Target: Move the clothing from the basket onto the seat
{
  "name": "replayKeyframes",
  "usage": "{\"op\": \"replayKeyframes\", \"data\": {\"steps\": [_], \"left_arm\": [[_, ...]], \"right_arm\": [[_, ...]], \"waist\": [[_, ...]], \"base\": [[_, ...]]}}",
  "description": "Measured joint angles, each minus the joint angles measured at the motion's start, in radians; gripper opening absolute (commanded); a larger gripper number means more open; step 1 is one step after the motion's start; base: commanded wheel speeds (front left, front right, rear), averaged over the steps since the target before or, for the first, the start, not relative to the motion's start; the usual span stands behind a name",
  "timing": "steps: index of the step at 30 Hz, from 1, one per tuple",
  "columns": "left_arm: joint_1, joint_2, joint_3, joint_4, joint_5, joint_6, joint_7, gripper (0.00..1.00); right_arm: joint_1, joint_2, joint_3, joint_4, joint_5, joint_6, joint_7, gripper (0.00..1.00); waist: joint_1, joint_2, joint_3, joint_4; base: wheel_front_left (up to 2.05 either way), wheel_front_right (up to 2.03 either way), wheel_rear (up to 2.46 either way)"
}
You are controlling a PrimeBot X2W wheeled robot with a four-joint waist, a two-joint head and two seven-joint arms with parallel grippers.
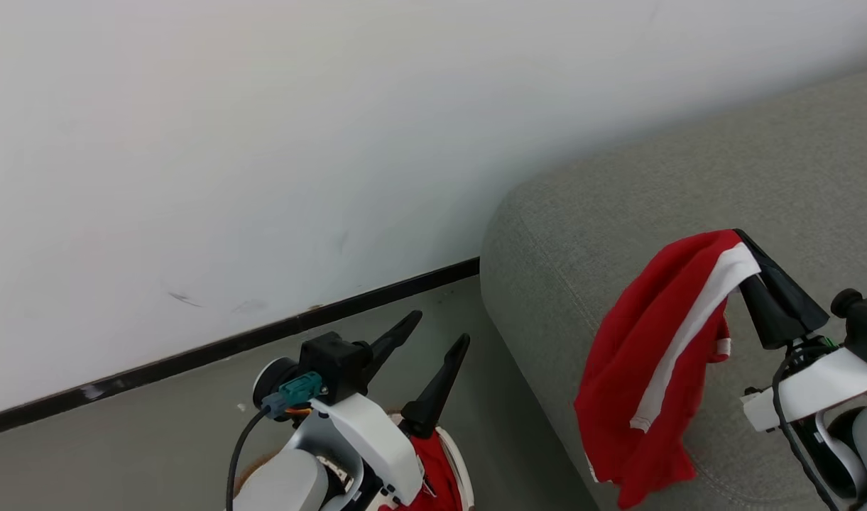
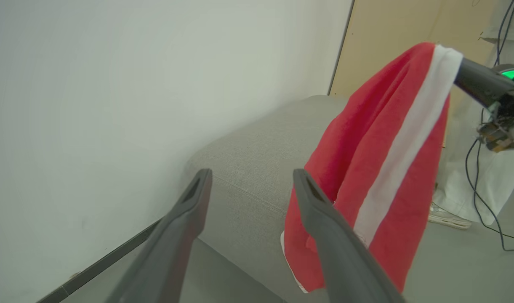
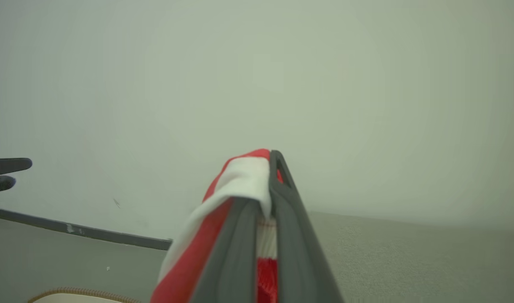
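My right gripper (image 1: 749, 245) is shut on the white band of a red piece of clothing (image 1: 646, 369), which hangs down in front of the rounded end of the grey seat (image 1: 618, 206). The right wrist view shows the cloth (image 3: 240, 181) pinched between the shut fingers (image 3: 290, 235). My left gripper (image 1: 437, 337) stands open and empty over the floor, left of the seat. Under it more red clothing (image 1: 433, 475) lies in the basket (image 1: 463, 461), mostly hidden by my forearm. From the left wrist, the hanging garment (image 2: 366, 168) sits just right of the open fingers (image 2: 324, 227).
A white wall (image 1: 263, 142) with a dark skirting board (image 1: 227, 348) runs behind the floor and seat. In the left wrist view a wood panel (image 2: 387, 33), a person's pale trouser leg and shoe (image 2: 448, 214) and loose cables (image 2: 488, 206) are beyond the seat.
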Motion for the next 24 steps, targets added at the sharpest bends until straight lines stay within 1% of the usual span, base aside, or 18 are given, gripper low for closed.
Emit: {"op": "replayKeyframes", "data": {"steps": [7,11,12,18,19,21,24], "left_arm": [[0.009,-0.004,-0.023,0.000,-0.006,-0.007,-0.018,1.00],[0.009,-0.005,-0.024,-0.005,-0.012,-0.007,-0.028,1.00],[0.009,-0.005,-0.024,-0.008,-0.012,-0.007,-0.035,1.00],[0.015,-0.008,-0.024,-0.021,-0.011,0.004,-0.046,1.00],[0.020,-0.008,-0.024,-0.024,-0.009,0.012,-0.050,1.00],[0.031,-0.009,-0.026,-0.027,-0.005,0.020,-0.054,1.00],[0.038,-0.008,-0.025,-0.037,0.012,0.034,-0.054,1.00]], "right_arm": [[0.051,0.002,-0.031,-0.052,-0.009,0.000,0.000,0.00],[0.054,0.002,-0.028,-0.064,-0.009,0.000,0.010,0.00],[0.054,0.002,-0.015,-0.066,-0.007,0.000,0.017,0.00],[0.048,-0.002,0.060,-0.059,0.022,0.000,0.038,0.00],[0.044,-0.005,0.069,-0.055,0.028,0.000,0.040,0.00],[0.013,-0.015,0.086,-0.044,0.039,0.000,0.047,0.00],[-0.072,-0.039,0.088,-0.018,0.045,0.000,0.060,0.00]], "waist": [[0.0000,0.0000,0.003,-0.055],[0.0000,0.0000,0.007,-0.086],[0.0000,0.0000,0.010,-0.101],[0.0000,0.0000,0.024,-0.137],[0.0000,0.0000,0.028,-0.141],[0.0000,0.0000,0.038,-0.148],[0.0000,0.0000,0.054,-0.153]], "base": [[0.00,0.00,0.00],[0.00,0.00,0.00],[0.00,0.00,0.00],[0.00,0.00,0.00],[0.00,0.00,0.00],[0.00,0.00,0.00],[0.00,0.00,0.00]]}}
